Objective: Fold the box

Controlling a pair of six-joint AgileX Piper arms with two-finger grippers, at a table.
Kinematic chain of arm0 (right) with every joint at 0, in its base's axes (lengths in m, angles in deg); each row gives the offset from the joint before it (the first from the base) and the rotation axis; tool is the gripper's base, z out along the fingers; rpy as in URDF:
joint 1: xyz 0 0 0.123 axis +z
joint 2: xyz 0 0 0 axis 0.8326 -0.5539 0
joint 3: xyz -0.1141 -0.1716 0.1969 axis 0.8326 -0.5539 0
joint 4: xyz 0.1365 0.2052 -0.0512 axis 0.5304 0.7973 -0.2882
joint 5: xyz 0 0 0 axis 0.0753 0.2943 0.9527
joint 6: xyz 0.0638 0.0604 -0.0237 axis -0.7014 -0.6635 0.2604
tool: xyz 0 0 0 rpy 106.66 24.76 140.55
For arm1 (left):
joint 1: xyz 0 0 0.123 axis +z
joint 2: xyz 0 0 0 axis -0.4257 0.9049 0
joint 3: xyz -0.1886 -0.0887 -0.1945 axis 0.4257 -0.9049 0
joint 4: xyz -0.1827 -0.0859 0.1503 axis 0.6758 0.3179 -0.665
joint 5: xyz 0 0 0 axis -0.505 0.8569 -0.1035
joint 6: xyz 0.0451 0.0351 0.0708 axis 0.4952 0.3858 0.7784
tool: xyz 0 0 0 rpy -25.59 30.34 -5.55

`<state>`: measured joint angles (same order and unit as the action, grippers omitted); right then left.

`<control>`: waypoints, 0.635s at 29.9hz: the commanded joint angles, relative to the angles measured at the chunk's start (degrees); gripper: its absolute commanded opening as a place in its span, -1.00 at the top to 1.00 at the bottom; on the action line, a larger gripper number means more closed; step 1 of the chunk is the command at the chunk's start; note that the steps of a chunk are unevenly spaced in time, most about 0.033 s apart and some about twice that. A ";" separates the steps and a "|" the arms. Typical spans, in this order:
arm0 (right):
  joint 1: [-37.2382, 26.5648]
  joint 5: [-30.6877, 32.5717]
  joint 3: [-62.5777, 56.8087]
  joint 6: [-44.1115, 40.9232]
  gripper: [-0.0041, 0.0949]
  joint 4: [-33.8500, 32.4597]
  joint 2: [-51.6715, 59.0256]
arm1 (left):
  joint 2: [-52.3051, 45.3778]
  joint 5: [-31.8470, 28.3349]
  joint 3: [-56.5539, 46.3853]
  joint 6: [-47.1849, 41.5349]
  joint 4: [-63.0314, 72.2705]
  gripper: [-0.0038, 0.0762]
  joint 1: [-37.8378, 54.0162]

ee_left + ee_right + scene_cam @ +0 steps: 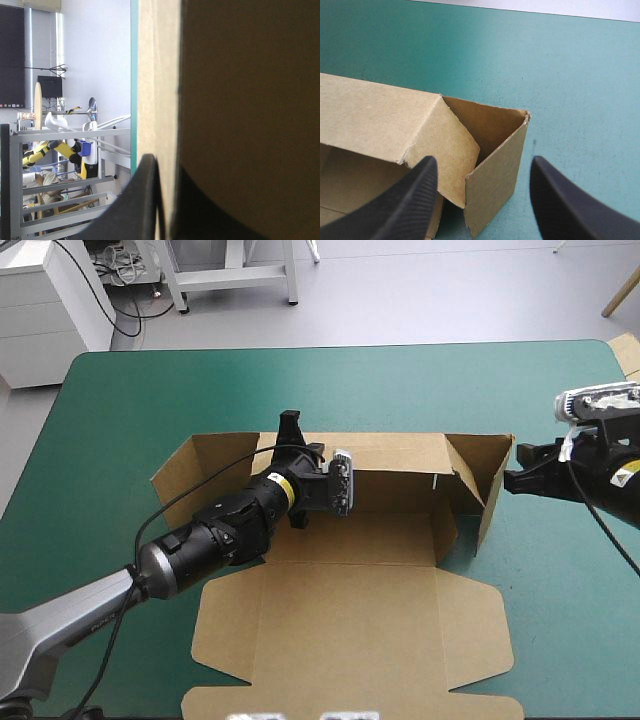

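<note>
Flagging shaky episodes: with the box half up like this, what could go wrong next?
1. The left gripper pinches the far wall at one spot; on release it may flop flat.
2. The open right gripper points at the right end flap, which stands loose; a push could crease it or slide the box.

Left wrist view: a wall of the box (240, 100) sits so close that it blurs and runs past the frame. The inner finger of the left gripper (166, 167), pinched on that wall, is lost in shadow. High view: the left arm (215, 530) covers part of the box's floor and far wall, the lid's near edge is clipped by the frame, and the right gripper (515, 480) shows side-on, its finger gap unreadable there.
</note>
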<state>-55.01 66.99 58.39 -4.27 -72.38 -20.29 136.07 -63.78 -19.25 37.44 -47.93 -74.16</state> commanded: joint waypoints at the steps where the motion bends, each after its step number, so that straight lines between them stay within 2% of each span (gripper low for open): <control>1: -0.49 -3.35 4.09 -0.85 -0.43 0.37 -2.73 | -0.87 3.75 0.13 -1.96 2.29 0.92 -0.46; 8: -0.49 -2.44 15.56 -0.99 -0.46 0.74 -12.35 | -0.87 4.27 0.13 -2.30 2.39 0.92 -0.46; 19: -0.49 7.18 38.24 -4.17 -0.46 0.74 -31.94 | -0.87 6.01 0.13 -2.58 2.59 0.92 -0.46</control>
<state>-55.01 74.62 91.07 -7.22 -72.21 -49.54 136.07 -62.69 -19.25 36.41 -48.05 -74.53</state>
